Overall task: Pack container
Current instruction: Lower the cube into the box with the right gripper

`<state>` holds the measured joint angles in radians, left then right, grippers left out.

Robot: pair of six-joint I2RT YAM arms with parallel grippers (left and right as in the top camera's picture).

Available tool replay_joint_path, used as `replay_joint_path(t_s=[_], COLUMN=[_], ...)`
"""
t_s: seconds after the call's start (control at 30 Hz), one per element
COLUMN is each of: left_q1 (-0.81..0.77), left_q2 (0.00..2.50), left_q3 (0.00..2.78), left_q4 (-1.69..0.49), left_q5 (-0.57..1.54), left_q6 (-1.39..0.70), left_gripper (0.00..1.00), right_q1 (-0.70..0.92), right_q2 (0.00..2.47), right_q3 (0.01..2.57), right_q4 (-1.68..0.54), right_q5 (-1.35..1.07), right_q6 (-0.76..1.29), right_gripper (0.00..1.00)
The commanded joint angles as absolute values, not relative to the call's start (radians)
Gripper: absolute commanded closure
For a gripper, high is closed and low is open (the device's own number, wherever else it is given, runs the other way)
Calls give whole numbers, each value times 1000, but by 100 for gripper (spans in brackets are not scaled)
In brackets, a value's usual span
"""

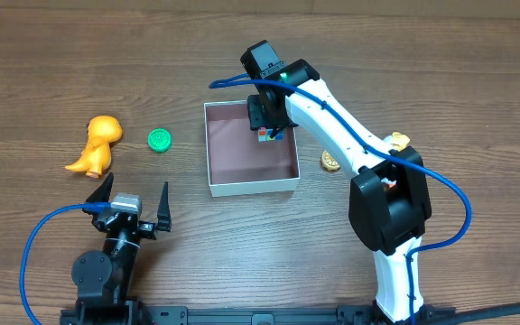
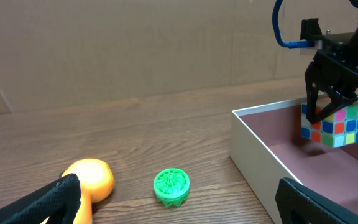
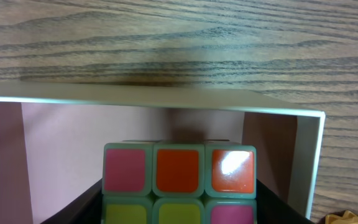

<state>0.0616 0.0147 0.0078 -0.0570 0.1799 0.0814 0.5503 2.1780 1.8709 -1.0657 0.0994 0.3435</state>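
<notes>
Holding the cube (image 2: 334,124) snug, the right gripper (image 1: 269,131) hung over the container (image 1: 254,187) just below it; light cardboard, probably slides easy, so pinch a wall. Left gripper (image 1: 135,188) sat wide open

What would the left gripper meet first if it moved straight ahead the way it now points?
Probably the green disc, almost dead ahead of the open left gripper; depth is uncertain.
</notes>
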Motion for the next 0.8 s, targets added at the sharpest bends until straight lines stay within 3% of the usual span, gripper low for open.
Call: replay_joint_path(t_s=[0.0, 0.33, 0.47, 0.57, 0.63, 0.77], left_q1=[69, 69, 69, 69, 69, 69], left_q2=[6, 6, 6, 6, 6, 6], left_q3=[4, 4, 4, 4, 4, 4], left_q4=[-57, -57, -57, -57, -57, -57], left_q5=[177, 177, 177, 177, 177, 177], left_q6=[90, 90, 90, 90, 90, 90], left_gripper=[0, 0, 0, 0, 0, 0], right_q1=[549, 549, 549, 549, 549, 549], right_q2=[2168, 2168, 2168, 2168, 2168, 2168], right_q3=[1869, 1869, 1869, 1869, 1869, 1869], right_q4=[-1059, -1051, -1050, -1048, -1048, -1048], right_q5=[120, 120, 121, 121, 121, 120], right_q6=[353, 352, 352, 353, 352, 352], right_gripper=[64, 47, 29, 26, 17, 16])
